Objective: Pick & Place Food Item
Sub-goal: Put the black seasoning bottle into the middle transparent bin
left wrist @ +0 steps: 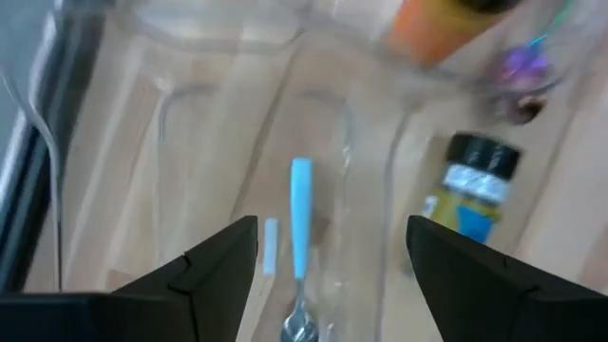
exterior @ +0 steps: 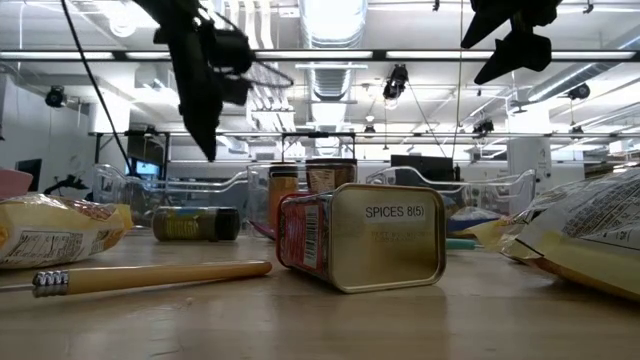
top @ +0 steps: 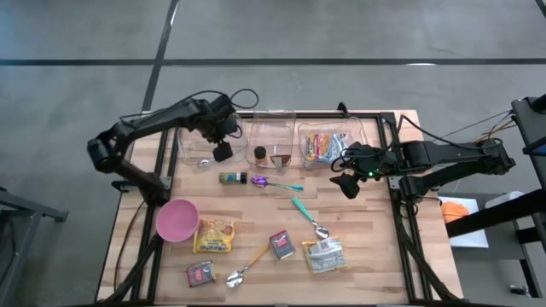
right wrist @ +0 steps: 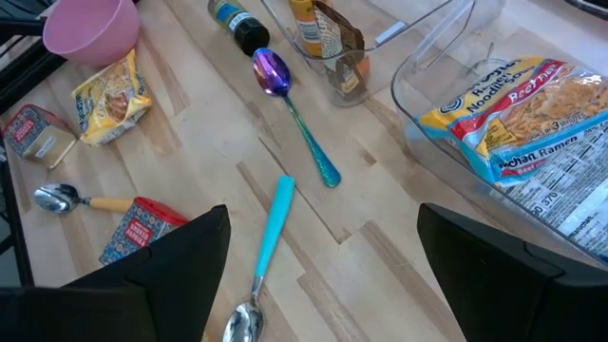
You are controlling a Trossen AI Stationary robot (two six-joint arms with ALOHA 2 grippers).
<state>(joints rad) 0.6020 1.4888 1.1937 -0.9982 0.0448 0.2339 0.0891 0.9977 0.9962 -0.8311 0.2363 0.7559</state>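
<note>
both arms are matte black, built of slim jointed segments with rounded housings. black cables loop off the left arm (top: 162,119) near its wrist. the right arm (top: 444,158) shows a small green light by its wrist. the fingers (right wrist: 161,275) are dark, flat wedges.
</note>
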